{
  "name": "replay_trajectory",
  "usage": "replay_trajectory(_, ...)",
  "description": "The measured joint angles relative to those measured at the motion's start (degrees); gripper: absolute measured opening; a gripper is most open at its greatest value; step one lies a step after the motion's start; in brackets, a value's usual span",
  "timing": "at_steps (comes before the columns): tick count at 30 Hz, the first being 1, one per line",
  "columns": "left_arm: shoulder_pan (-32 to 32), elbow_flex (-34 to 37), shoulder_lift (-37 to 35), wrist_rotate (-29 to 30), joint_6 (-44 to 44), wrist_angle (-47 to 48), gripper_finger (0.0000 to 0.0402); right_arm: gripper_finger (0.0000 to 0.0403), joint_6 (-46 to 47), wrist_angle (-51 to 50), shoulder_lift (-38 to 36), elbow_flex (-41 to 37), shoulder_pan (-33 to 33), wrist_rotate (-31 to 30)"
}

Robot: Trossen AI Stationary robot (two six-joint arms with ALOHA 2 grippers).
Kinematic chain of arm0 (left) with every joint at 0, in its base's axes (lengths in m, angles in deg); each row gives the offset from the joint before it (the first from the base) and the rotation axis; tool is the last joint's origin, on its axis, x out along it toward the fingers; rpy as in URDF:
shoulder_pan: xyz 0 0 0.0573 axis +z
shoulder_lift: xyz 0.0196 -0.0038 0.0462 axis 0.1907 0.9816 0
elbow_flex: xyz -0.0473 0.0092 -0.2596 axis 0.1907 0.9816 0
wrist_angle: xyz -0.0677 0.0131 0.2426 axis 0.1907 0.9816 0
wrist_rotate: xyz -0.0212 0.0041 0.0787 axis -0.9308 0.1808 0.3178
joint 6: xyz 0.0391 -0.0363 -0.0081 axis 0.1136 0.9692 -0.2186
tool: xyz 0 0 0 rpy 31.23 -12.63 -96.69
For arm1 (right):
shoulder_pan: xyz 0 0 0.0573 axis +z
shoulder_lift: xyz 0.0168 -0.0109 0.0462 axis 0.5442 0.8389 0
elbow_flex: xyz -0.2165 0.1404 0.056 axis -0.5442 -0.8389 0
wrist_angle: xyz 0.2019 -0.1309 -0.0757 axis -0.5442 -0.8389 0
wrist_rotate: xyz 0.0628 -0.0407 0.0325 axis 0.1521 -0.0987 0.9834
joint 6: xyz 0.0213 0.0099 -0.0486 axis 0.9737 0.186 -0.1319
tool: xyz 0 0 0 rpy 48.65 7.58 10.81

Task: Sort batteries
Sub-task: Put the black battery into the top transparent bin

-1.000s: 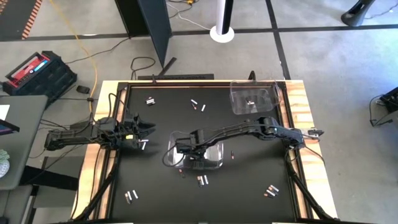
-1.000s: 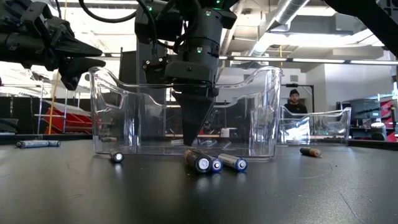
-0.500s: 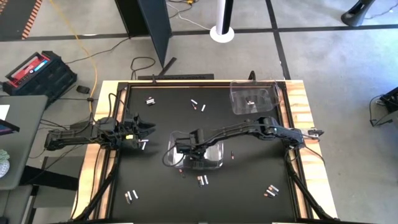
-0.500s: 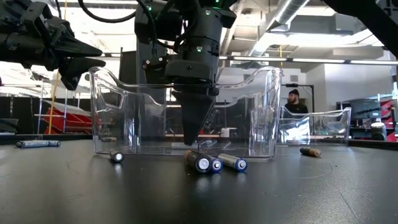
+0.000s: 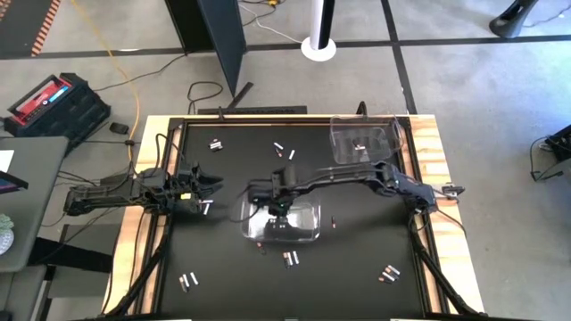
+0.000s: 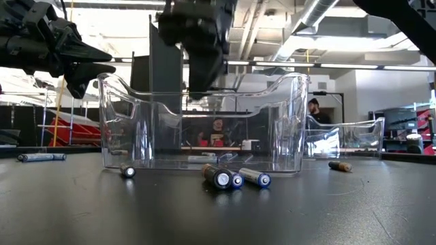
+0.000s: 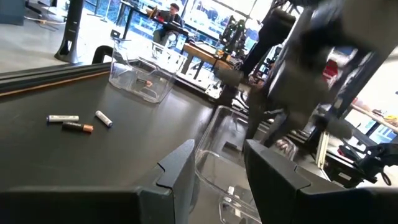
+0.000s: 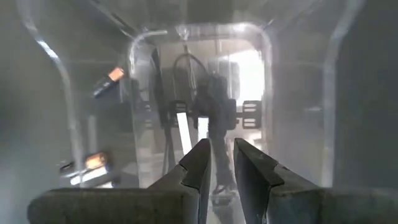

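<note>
The left gripper (image 5: pixel 211 186) is held above the table's left side, its fingers (image 7: pixel 177 171) spread with nothing between them. Just beside it a silvery cell (image 5: pixel 207 207) lies on the black mat (image 5: pixel 357 267). The batteries are scattered widely: three near the front left, a few (image 5: pixel 215 144) toward the back, three (image 6: pixel 235 178) just in front of the near clear bin (image 5: pixel 282 221), and a group (image 5: pixel 390 273) at the front right.

Each cell is judged light, rigid and smooth, so it is likely to roll or slip. It would best be pinched across the middle of its barrel, with the jaws square to its length.

The right gripper (image 5: pixel 275 201) is seen above the near clear bin, its fingers (image 8: pixel 199 167) slightly parted and empty; a silvery cell (image 8: pixel 181 132) lies in the bin below. The bin walls stand between the grippers and the cells at its foot. A second clear bin (image 5: pixel 361 141) sits at the back right with a battery inside.
</note>
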Motion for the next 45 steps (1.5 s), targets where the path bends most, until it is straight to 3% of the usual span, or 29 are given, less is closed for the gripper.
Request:
replay_trajectory(4,0.0,0.0,0.0,0.0,0.1,0.0,0.0132,0.0088,-0.1,-0.6,-4.3,-0.3,-0.1,-1.1)
replay_trajectory(14,0.0,0.0,0.0,0.0,0.7,0.0,0.0132,0.0088,0.3,-3.3,-18.8,-6.7,-0.1,-12.9)
replay_trajectory(20,0.0,0.0,0.0,0.0,0.8,0.0,0.0132,0.0088,6.3,-2.3,-31.1,-20.8,0.0,-18.0)
replay_trajectory(32,0.0,0.0,0.0,0.0,0.9,0.0,0.0132,0.0088,26.5,7.5,-54.0,-53.8,3.3,-20.2)
replay_trajectory(38,0.0,0.0,0.0,0.2,0.9,0.0,0.0132,0.0088,39.2,7.5,-59.2,-64.3,5.1,-23.0)
replay_trajectory(45,0.0,0.0,0.0,0.3,0.9,0.0,0.0132,0.0089,48.3,8.9,-59.6,-69.8,8.2,-23.0)
